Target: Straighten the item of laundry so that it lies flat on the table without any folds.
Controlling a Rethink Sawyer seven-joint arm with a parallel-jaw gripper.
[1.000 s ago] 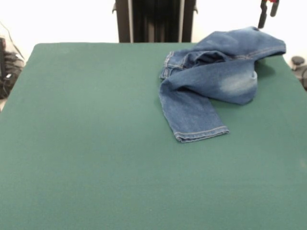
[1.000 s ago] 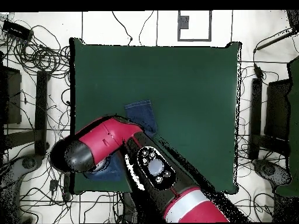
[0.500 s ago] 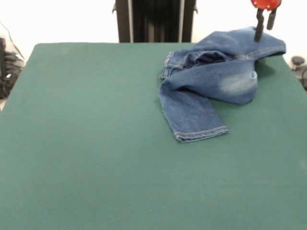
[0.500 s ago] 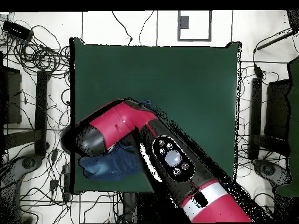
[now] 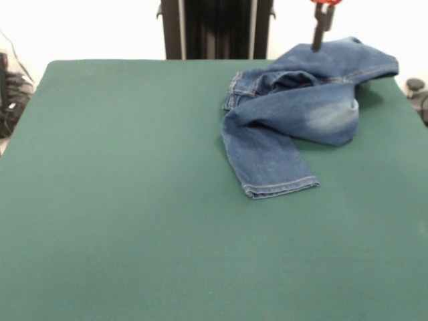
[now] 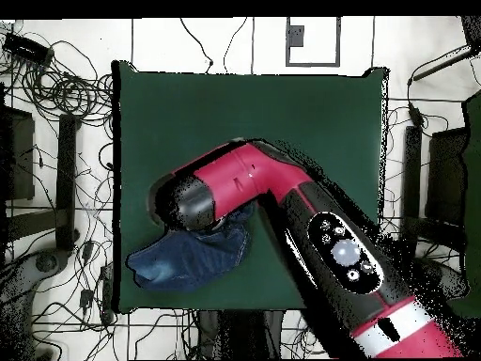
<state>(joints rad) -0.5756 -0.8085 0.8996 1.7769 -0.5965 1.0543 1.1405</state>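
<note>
The green table (image 5: 120, 200) is bare on its left; the jeans (image 5: 301, 107) lie crumpled at its far right corner, one leg reaching toward the camera, its hem (image 5: 281, 187) flat. The denim looks soft, limp and fairly heavy, so the free hem seems the best hold. The gripper (image 5: 319, 33) hangs above the heap; it is open.

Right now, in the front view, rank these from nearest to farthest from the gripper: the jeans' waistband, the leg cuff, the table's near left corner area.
1. The waistband, just below and left of the gripper at the table's far right.
2. The leg cuff, further toward the camera, mid-right.
3. The near left of the table, diagonally opposite.
</note>
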